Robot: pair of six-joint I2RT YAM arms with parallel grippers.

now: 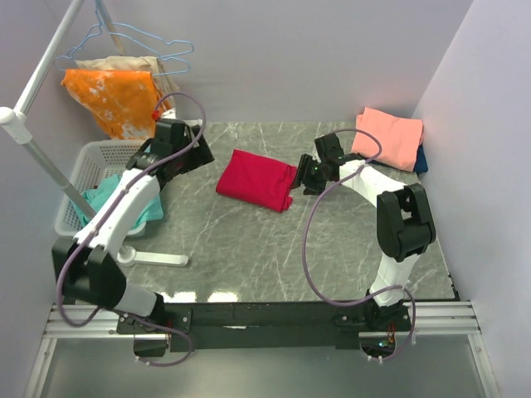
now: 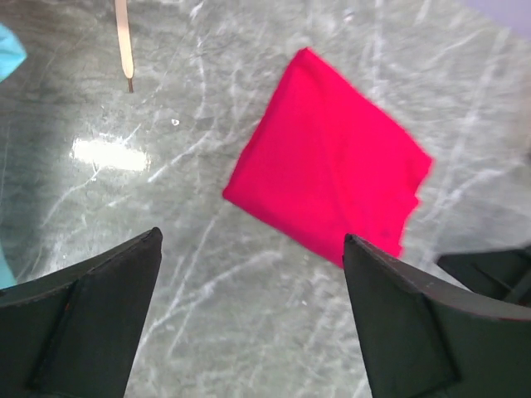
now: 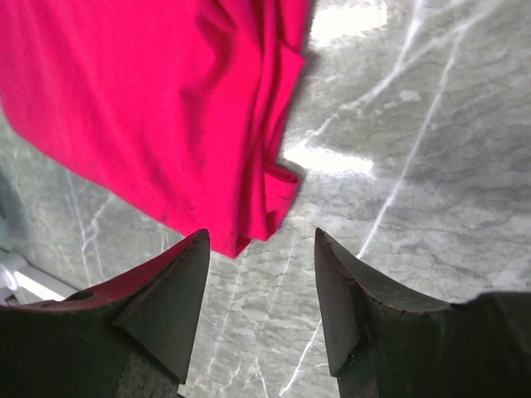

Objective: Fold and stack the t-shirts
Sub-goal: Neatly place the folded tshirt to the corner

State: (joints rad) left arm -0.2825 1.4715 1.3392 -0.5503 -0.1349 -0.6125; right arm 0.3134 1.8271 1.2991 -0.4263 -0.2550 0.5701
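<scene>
A folded crimson-red t-shirt [image 1: 255, 180] lies flat in the middle of the marble table [image 1: 249, 249]; it also shows in the left wrist view [image 2: 328, 162] and the right wrist view [image 3: 158, 108]. My left gripper [image 1: 199, 153] hangs just left of it, open, nothing between its fingers [image 2: 253, 240]. My right gripper [image 1: 305, 176] sits at the shirt's right edge, open and empty [image 3: 261, 240], the cloth's corner just beyond its fingertips. A folded salmon-pink t-shirt [image 1: 388, 137] rests on a dark blue one [image 1: 421, 159] at the back right corner.
A white laundry basket [image 1: 83, 170] with teal cloth [image 1: 104, 195] stands at the left. An orange white-blotched cloth [image 1: 112, 95] hangs on a rack [image 1: 33, 145] behind it, whose foot [image 1: 158, 257] lies on the table. Walls close in at the back and right.
</scene>
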